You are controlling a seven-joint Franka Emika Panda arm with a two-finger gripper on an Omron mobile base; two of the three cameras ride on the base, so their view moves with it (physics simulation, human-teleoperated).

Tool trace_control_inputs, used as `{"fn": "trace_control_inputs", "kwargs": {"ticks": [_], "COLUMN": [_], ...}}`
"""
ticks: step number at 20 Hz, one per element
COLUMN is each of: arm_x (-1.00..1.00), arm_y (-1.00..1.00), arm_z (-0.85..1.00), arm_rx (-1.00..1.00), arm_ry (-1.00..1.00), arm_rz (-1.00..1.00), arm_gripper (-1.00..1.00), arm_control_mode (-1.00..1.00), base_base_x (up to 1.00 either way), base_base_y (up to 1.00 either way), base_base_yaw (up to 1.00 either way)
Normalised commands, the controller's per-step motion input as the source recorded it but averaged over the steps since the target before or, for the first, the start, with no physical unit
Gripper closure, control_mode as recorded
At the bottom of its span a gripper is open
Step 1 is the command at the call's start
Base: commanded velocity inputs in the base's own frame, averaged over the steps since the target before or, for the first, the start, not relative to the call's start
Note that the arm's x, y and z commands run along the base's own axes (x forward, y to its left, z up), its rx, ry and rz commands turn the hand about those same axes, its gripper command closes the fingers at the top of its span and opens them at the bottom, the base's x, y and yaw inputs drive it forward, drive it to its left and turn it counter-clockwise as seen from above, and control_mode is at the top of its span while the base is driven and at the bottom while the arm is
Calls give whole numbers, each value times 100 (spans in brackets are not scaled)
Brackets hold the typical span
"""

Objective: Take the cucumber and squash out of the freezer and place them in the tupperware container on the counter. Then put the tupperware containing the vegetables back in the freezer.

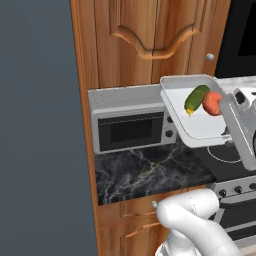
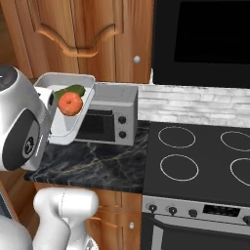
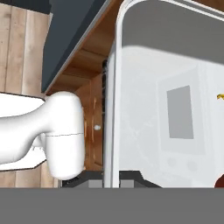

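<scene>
Kitchen, marble bench (image 1: 145,172) with microwave (image 1: 131,122) | tray (image 1: 197,127) tilted, lifted above bench | cucumber (image 1: 196,99) touching squash (image 1: 212,103) inside | gripper (image 3: 111,181) pinching tray rim

Gripper fingertips hidden under tupperware container (image 3: 166,109) rim in hand view; contact point not resolvable. Squash (image 3: 220,181) cut by right edge there, only a sliver shows. Cucumber (image 2: 73,90) partly behind squash (image 2: 70,103) in right base view. Microwave (image 1: 131,125) right end covered by container (image 1: 200,127)
</scene>
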Motion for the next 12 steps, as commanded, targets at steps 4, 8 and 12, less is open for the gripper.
{"fn": "trace_control_inputs", "kwargs": {"ticks": [4, 8, 12], "arm_x": [-3, -8, 0], "arm_y": [-3, -2, 0], "arm_z": [0, 0, 0], "arm_rx": [0, 0, 0], "arm_ry": [0, -1, 0], "arm_rz": [0, 0, 0], "arm_gripper": [100, 100, 100], "arm_control_mode": [-100, -100, 100], "base_base_x": [0, 0, -84], "base_base_y": [0, 0, 0], "base_base_yaw": [0, 0, 0]}}
